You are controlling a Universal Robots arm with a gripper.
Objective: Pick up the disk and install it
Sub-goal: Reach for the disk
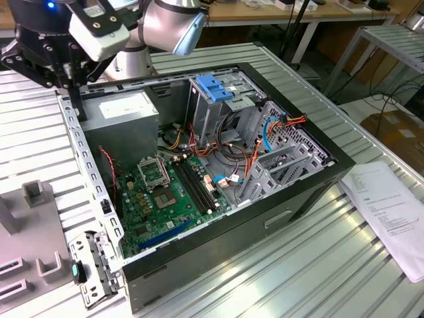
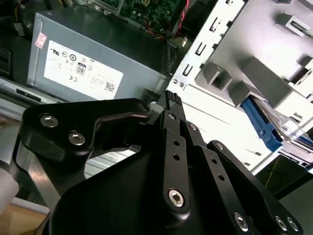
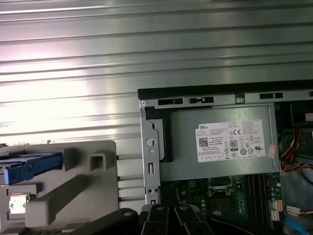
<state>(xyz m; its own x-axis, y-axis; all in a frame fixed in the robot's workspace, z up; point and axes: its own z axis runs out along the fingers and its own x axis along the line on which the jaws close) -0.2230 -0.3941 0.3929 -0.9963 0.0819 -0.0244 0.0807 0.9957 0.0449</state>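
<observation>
Room: A workshop is seen past the counter, with pale benches on metal legs from 12 to 2 o'clock in the exterior view and a brown cardboard box (image 1: 397, 129) on the floor at 3 o'clock.
Counter: The ribbed aluminium counter (image 1: 291, 271) is judged hard and slick, so a dropped part would get no cushioning. A printed white paper sheet (image 1: 391, 212) is laid at 4 o'clock.
Case: The open black desktop computer case (image 1: 301, 199) is laid on its side at the centre, with its green motherboard (image 1: 169, 199) exposed. Inside it, a grey metal drive cage (image 1: 205, 116) topped by a blue plastic handle (image 1: 214, 86) is seen at 12 o'clock, and a grey boxed power supply (image 1: 122, 116) at 10 o'clock.
Arm: The silver-grey jointed robot arm (image 1: 165, 23) is held over the case's 11 o'clock corner.
Holder: A grey moulded plastic holder (image 3: 73, 181) is set on the counter just beside the case.
Claw: The black two-fingered claw (image 2: 171, 99) is seen drawn together with nothing between its fingers, poised near the case edge between power supply and holder.
Disk: The flat silver-grey disk with its bright blue plastic carrier rail (image 3: 32, 166) is lodged in the holder, apart from the claw. Its metal body is largely hidden.
Handling: The disk is judged rigid, dense for its size and sensitive to shock, with smooth metal faces. It is best taken across the blue rail's long edges, where the plastic offers purchase, and the label face is best left untouched.
</observation>
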